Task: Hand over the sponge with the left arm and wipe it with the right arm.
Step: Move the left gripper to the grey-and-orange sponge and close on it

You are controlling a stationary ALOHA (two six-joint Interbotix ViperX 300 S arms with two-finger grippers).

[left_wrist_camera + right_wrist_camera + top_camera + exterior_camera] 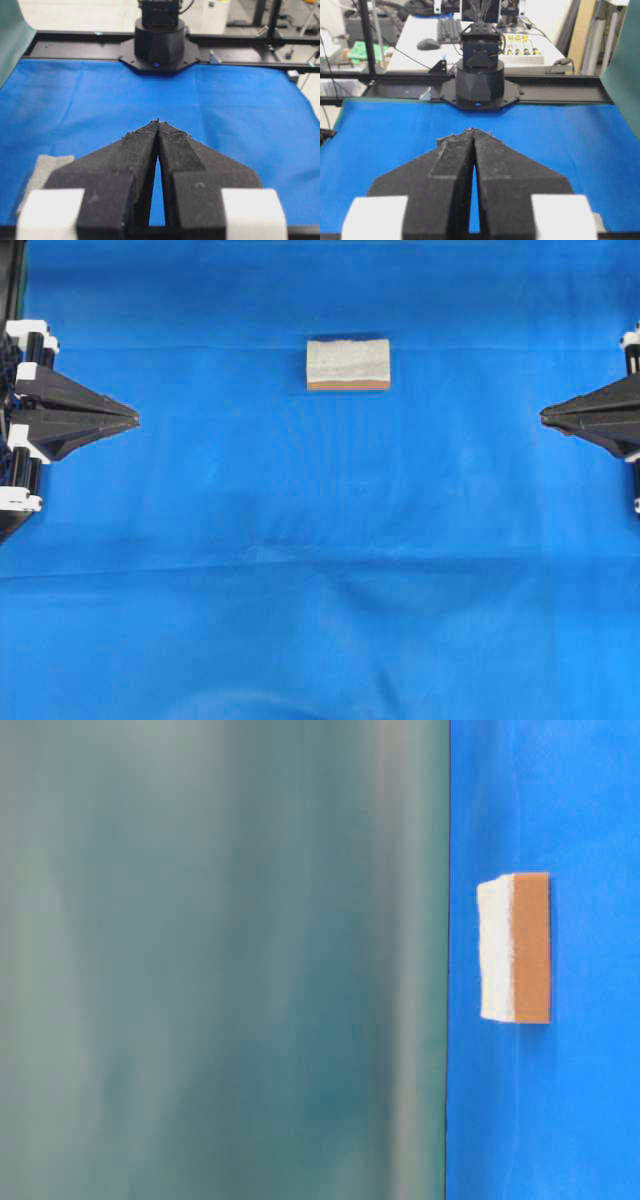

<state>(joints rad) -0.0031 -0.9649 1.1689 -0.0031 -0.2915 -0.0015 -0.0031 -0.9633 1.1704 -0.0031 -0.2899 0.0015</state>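
The sponge (348, 362) lies flat on the blue cloth, a little back of centre, whitish-grey fuzzy side up with a thin orange-brown edge toward the front. The table-level view shows the sponge (515, 948) from the side, and its fuzzy corner (42, 172) shows low on the left in the left wrist view. My left gripper (135, 418) rests at the left edge, shut and empty, its tips (158, 121) touching. My right gripper (545, 416) sits at the right edge, also shut with nothing in it, tips together (472, 131). Both are far from the sponge.
The blue cloth (320, 570) covers the whole table. A green backdrop (220, 960) fills the left of the table-level view. Each wrist view looks across to the opposite arm's black base (160, 40) (479, 85) on a black frame rail. A cluttered workbench (445, 35) stands beyond.
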